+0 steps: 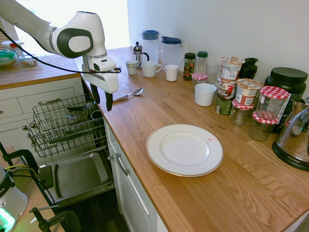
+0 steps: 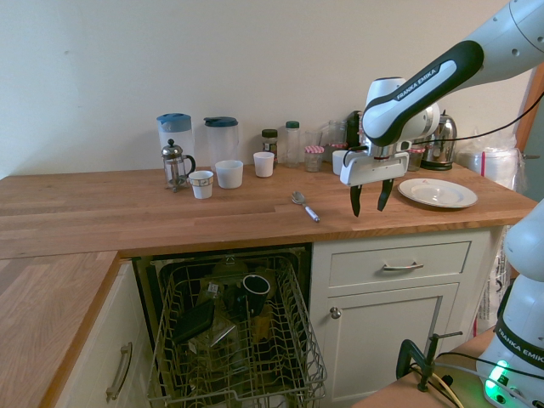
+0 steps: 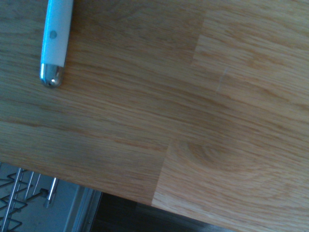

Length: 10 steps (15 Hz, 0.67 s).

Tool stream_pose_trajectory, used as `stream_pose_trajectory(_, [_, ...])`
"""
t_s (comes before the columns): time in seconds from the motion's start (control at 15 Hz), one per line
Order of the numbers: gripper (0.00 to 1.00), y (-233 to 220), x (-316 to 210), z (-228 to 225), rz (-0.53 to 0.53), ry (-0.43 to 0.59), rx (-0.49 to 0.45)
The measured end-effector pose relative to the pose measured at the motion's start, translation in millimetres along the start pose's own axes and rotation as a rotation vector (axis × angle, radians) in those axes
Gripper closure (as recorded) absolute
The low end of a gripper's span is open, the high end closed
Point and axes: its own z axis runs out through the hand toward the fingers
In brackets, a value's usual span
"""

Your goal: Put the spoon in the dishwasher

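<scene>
Reading left to right from the dishwasher [image 2: 234, 340], whose wire rack stands pulled out below the surface [image 2: 102, 212], we find the spoon [image 2: 304, 206] lying flat on the wood above the rack's right side, bowl toward the wall, handle tip toward the front edge. Right of the spoon and clear of it hangs the hand [image 2: 371, 202], pointing straight down, fingers spread and holding nothing. Farther right of the spoon sits a white plate [image 2: 437, 193]. The step in hand, we judge, is the approach. To do it well, we would shift the hand over the handle, turn the fingers across its length, descend until they straddle it, then close; the thin, flat-lying handle leaves little to grip.
</scene>
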Motion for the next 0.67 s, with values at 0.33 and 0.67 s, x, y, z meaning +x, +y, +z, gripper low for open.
stream_pose_trajectory(0.33, [0.0,0,5,0,0.019,-0.002,0.024])
stream_pose_trajectory(0.67, [0.0,-40,17,-5,-0.001,0.027,0.062])
